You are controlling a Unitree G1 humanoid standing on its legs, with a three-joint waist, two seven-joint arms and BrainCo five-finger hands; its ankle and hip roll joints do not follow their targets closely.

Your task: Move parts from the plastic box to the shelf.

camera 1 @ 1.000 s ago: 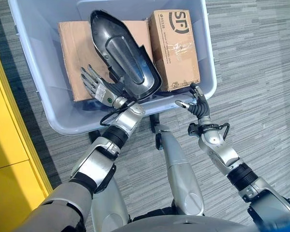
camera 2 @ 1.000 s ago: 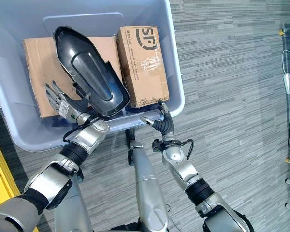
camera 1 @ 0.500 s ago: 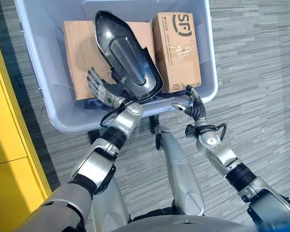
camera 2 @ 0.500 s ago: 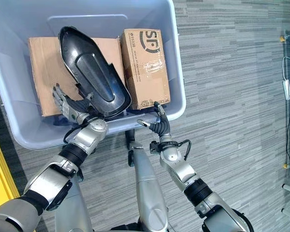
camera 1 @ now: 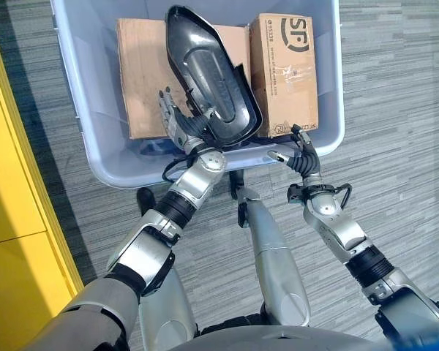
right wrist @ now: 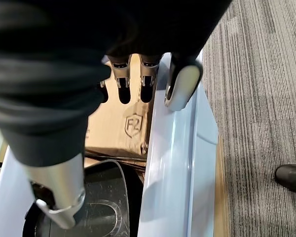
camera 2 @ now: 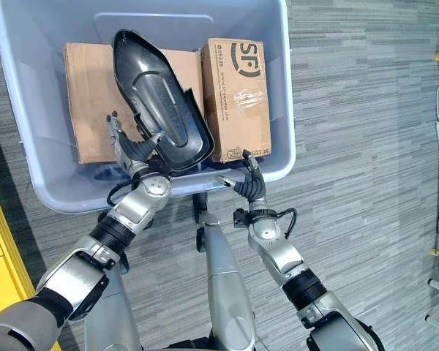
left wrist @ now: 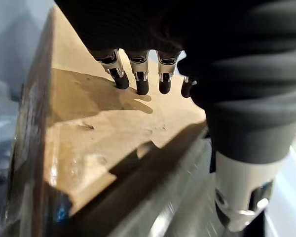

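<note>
The floor [camera 1: 395, 110] is grey striped carpet, with a yellow panel [camera 1: 7, 183] running along the left edge of the scene. A pale blue plastic box [camera 1: 80, 110] stands on the carpet just ahead of the robot. It holds a wide cardboard box [camera 1: 143, 80] on the left, a narrower cardboard carton [camera 1: 285, 73] on the right, and a long black moulded part [camera 1: 212, 88] lying slanted on the wide box, beside the carton. The left hand [camera 1: 177, 126] reaches over the near rim, its fingers straight and spread over the wide cardboard box, just beside the black part's near end; it holds nothing. The left wrist view adds that its fingertips [left wrist: 140, 86] hover over the cardboard top, casting a shadow there. The right hand [camera 2: 249, 183] is at the near right rim, fingers relaxed and empty. The right wrist view shows its fingers over the carton's edge, its thumb [right wrist: 182, 86] above the rim, and a dark shoe [right wrist: 291, 177] on the carpet.
</note>
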